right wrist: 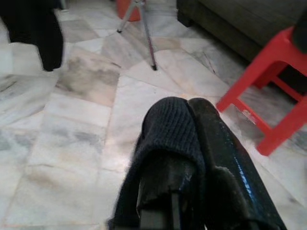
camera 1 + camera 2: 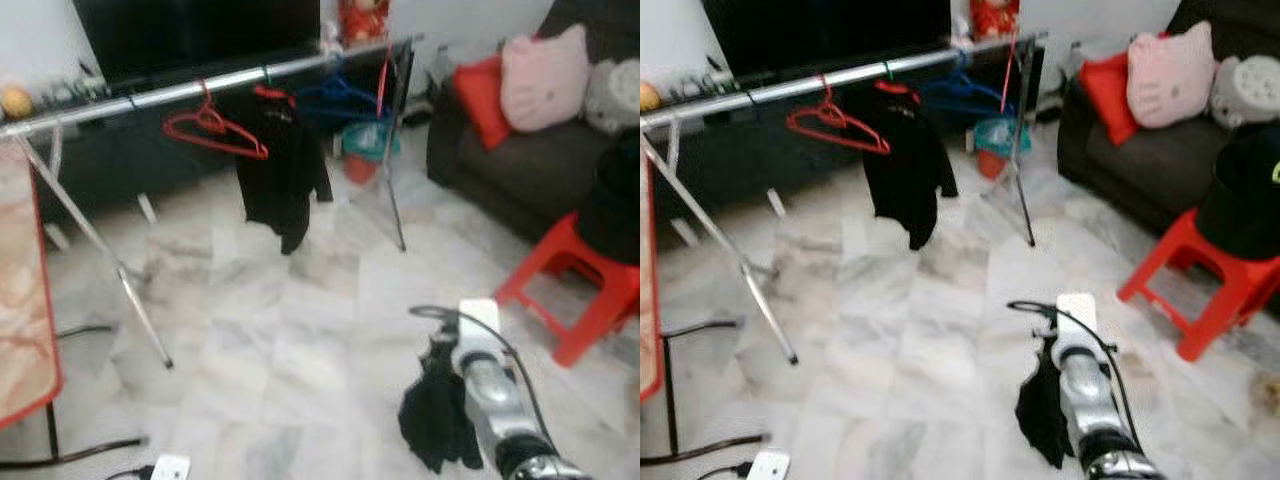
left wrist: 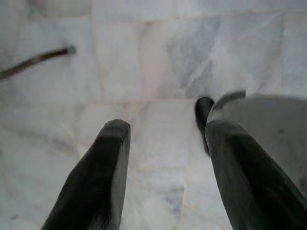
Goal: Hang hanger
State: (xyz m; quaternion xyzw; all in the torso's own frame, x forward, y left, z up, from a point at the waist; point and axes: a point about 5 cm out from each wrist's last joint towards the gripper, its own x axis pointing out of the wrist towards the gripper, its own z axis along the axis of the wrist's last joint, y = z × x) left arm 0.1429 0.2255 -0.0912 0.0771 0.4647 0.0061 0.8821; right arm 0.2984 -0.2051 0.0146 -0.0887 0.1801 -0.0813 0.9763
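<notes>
Red hanger (image 2: 212,122) hooked over a silver drying rail (image 2: 150,97) at the far side of the room, hanging bare, just beside a black garment (image 2: 280,180) on another red hanger on the same rail. Blue hangers (image 2: 335,95) farther along the rail toward the right end. Right gripper (image 1: 188,106) low in the foreground, well apart from the rail, fingers pressed shut on a black knitted cloth (image 1: 168,129) wrapped over one finger and drooping beneath the silver arm; cannot tell whether a hanger is inside the cloth. Left gripper (image 3: 168,129) pointing down at the floor, its two black fingers spread apart with nothing between them. Pale marble-tile floor (image 2: 300,330) between robot and rail. To the right, a red plastic stool (image 2: 575,290) in front of a dark sofa (image 2: 510,170) bearing a pink cat-face cushion (image 2: 545,80) and a red cushion (image 2: 480,95). At the left edge, an orange patterned board with a red rim (image 2: 20,300). Behind the rail, a large dark screen (image 2: 190,30).
</notes>
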